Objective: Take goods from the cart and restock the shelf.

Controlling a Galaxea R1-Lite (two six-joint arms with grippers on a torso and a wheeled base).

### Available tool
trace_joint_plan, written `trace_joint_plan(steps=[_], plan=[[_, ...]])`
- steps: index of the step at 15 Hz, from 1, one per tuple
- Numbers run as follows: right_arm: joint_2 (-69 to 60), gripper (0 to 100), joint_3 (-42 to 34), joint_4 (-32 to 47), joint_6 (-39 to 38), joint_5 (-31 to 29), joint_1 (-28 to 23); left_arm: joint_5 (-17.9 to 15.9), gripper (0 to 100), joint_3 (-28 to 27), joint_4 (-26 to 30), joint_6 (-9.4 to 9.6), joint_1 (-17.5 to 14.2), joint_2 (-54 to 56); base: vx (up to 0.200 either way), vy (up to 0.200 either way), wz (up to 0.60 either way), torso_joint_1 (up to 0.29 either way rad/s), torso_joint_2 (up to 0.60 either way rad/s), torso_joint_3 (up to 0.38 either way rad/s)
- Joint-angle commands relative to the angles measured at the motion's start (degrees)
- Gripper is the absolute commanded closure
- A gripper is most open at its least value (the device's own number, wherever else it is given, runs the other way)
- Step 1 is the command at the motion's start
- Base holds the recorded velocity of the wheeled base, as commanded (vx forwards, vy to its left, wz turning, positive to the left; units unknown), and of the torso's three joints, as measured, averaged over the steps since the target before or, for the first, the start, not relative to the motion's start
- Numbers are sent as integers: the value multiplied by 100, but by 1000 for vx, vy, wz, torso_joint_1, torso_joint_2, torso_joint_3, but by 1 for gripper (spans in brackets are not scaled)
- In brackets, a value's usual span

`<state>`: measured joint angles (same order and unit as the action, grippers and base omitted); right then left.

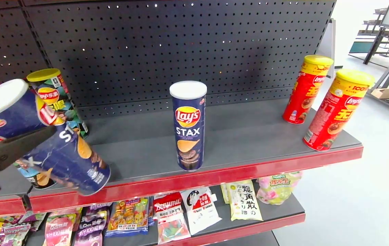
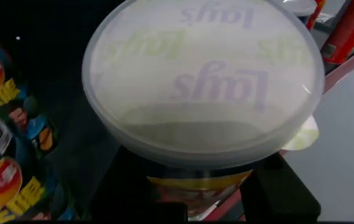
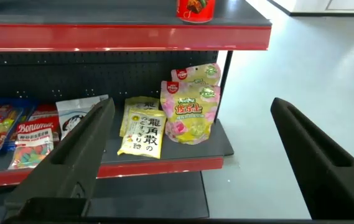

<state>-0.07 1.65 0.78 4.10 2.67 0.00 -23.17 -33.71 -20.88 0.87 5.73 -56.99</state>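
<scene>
Left gripper point(image 1: 40, 136) w/ tilted navy chip can point(image 1: 78, 160) (white lid point(image 2: 201, 74))

A logo and large white lettering stand on the upright blue can point(image 1: 188, 126) in the middle and on the tilted blue can point(image 1: 73, 159) at left. The far red can point(image 1: 307, 89) and the near red can point(image 1: 338, 111) at right carry yellow characters. The pale pouch point(image 1: 244, 200) below has black characters.

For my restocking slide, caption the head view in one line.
Left gripper holds a tilted blue can at the shelf front edge, left of an upright blue can and two red cans.
</scene>
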Motion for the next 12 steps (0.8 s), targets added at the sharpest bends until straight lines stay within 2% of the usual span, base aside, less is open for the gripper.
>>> trace_joint_plan(steps=[1, 4, 6, 8, 10, 12], plan=[[7, 0, -6, -8, 3, -12, 0, -187, 100, -778, -417, -69, 306, -1526, 0, 0, 0, 0, 0, 0], [7, 0, -6, 1, 39, -3, 0, -179, 100, -1226, -724, -78, 534, -2273, 0, 0, 0, 0, 0, 0], [7, 0, -6, 1, 30, -3, 0, -144, 100, -1569, -1190, -51, 684, -2923, 0, 0, 0, 0, 0, 0], [7, 0, -6, 1, 30, -3, 0, 50, 100, -1903, -1533, -25, 825, -3459, 0, 0, 0, 0, 0, 0], [7, 0, -6, -8, 56, -3, 0, 199, 100, -2351, -1471, -43, 1150, -3793, 0, 0, 0, 0, 0, 0], [7, 0, -6, -8, 118, -3, 0, 217, 100, -2834, -1322, -34, 1317, -4171, 0, 0, 0, 0, 0, 0]])
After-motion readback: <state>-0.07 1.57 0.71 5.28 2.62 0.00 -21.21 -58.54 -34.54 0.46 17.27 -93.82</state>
